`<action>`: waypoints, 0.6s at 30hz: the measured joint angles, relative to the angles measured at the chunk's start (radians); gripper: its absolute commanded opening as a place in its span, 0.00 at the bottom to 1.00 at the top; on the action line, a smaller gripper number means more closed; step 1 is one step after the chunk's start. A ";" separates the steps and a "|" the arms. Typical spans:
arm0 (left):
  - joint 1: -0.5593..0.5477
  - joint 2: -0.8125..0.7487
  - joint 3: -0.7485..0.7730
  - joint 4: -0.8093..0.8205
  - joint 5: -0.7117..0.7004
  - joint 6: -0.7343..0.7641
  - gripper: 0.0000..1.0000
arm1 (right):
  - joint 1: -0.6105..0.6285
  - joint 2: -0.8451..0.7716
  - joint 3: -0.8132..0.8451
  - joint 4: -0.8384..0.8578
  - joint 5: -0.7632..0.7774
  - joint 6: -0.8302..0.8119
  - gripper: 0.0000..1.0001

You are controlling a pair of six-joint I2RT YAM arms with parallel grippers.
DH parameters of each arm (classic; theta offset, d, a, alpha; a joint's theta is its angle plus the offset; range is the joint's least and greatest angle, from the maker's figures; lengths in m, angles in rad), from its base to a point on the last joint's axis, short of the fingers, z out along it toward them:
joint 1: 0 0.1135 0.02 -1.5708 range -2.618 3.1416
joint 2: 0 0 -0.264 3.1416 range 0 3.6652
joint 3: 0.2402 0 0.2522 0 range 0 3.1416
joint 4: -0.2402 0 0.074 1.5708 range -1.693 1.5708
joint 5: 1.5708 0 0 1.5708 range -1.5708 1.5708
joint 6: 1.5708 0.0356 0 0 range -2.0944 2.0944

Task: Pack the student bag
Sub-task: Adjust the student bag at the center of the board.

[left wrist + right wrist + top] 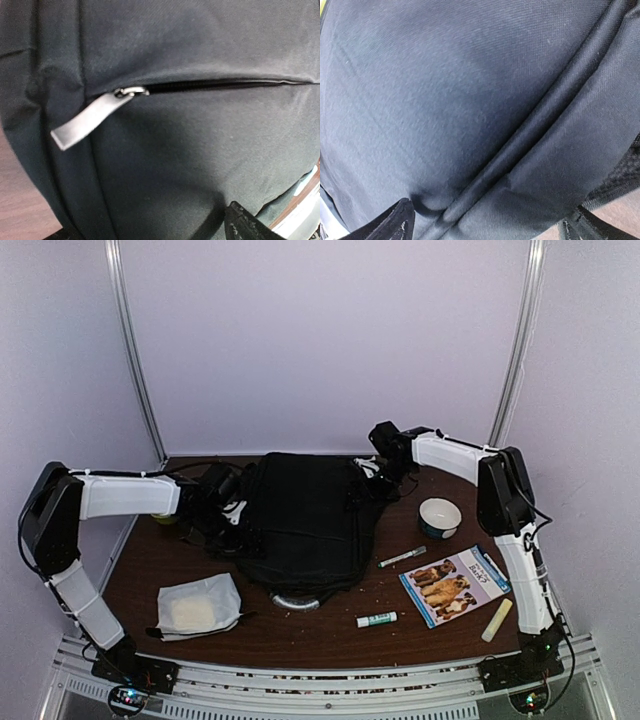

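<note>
The student bag [300,520], a large black backpack, lies flat in the middle of the table, its grey handle [295,602] toward the near edge. My left gripper [232,508] is against the bag's left side. In the left wrist view the bag's fabric [200,160] fills the frame, with a zipper line and a grey pull tab [90,120]. Both fingertips show at the bottom edge, far apart, so the jaws stand open. My right gripper [375,475] is at the bag's far right corner. It is open [490,225] and straddles a fabric fold [520,145].
A white-grey pouch [198,605] lies near left. Right of the bag are a bowl [440,517], a marker [402,557], a dog picture book [455,585], a green-capped glue stick [377,619] and a pale yellow stick [497,620]. White walls enclose the table.
</note>
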State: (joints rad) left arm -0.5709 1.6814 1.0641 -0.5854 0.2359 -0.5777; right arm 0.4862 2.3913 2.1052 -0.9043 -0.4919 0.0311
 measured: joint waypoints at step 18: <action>-0.005 -0.284 0.074 -0.209 -0.153 0.114 0.74 | -0.099 -0.693 -0.393 -0.055 0.077 -0.213 0.95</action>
State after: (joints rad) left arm -0.5762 1.3972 1.1381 -0.7940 0.0830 -0.4633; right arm 0.3870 1.6985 1.7126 -0.9588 -0.4149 -0.1822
